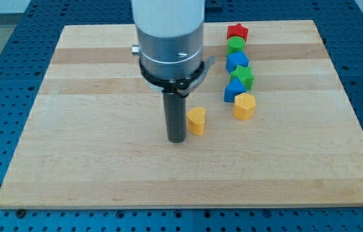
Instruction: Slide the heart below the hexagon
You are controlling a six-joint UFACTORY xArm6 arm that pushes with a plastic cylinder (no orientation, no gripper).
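Item: yellow heart (pixel 196 120). Touching my tip (pixel 177 139), on its view-right; yellow hexagon (pixel 244 106) farther right, slightly higher. No gripper in view; state indeterminable.

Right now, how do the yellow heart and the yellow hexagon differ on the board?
The yellow heart stands alone mid-board, with my tip close at its left; the yellow hexagon ends a column of blocks, touching the blue block above it. The heart looks smaller and narrower than the hexagon. The heart sits lower and further left. Both are yellow.
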